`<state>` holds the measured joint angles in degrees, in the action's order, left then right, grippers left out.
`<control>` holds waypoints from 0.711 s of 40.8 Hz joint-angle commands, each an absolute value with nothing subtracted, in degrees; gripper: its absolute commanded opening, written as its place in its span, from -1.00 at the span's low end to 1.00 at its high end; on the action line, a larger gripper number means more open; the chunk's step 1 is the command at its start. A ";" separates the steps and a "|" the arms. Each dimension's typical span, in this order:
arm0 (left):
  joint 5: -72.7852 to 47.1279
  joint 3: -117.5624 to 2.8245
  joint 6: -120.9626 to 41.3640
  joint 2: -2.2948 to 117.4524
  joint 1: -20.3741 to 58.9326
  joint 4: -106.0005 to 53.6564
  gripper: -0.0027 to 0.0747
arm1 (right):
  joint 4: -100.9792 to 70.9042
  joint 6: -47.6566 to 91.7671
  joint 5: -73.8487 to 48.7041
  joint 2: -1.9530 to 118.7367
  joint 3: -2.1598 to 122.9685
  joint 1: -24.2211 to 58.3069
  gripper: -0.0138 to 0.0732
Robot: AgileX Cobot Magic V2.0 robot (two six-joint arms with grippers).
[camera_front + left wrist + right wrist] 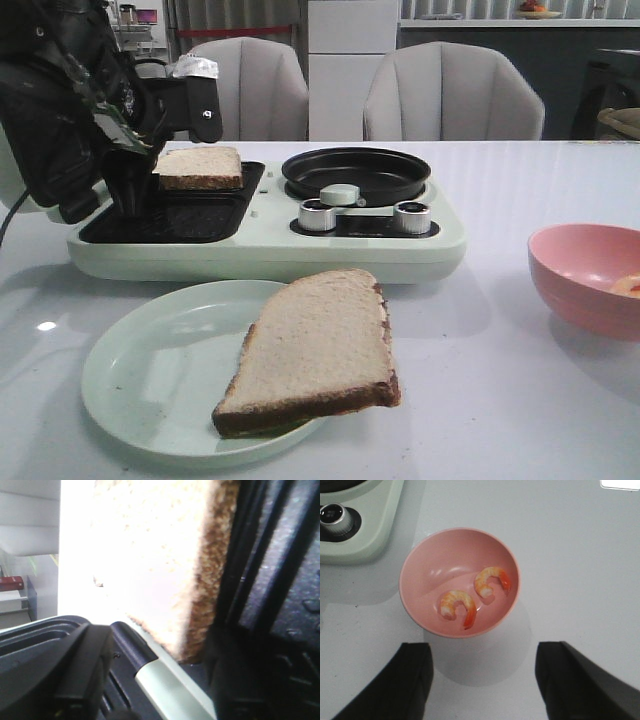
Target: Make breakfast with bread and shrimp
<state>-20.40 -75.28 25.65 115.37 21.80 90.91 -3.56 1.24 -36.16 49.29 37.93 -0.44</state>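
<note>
One bread slice (200,167) lies at the back of the black grill plate (170,220); in the left wrist view the bread slice (150,555) fills the frame close up. My left gripper (133,195) hangs at its left edge, and in the left wrist view the gripper (165,680) is open, with the machine's mint rim showing between the jaws. A second bread slice (315,350) rests on the pale green plate (150,370). Two shrimp (457,605) (492,580) lie in the pink bowl (420,575). My right gripper (482,665) hovers open beside the bowl, holding nothing.
The mint breakfast machine (270,255) carries a round black pan (355,172) and two metal knobs (412,216). The pink bowl (585,275) stands at the table's right. Two grey chairs (455,95) stand behind the table.
</note>
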 commanded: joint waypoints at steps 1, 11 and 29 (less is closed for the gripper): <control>-21.64 -76.29 26.60 109.86 23.41 91.19 0.36 | -3.74 1.44 -32.24 49.09 39.62 -0.64 0.58; -25.96 -75.74 26.60 102.14 28.24 84.49 0.36 | -3.74 1.44 -32.24 49.09 39.62 -0.64 0.58; -52.98 -75.74 17.91 82.39 40.08 48.67 0.36 | -3.74 1.44 -32.24 49.09 39.62 -0.64 0.58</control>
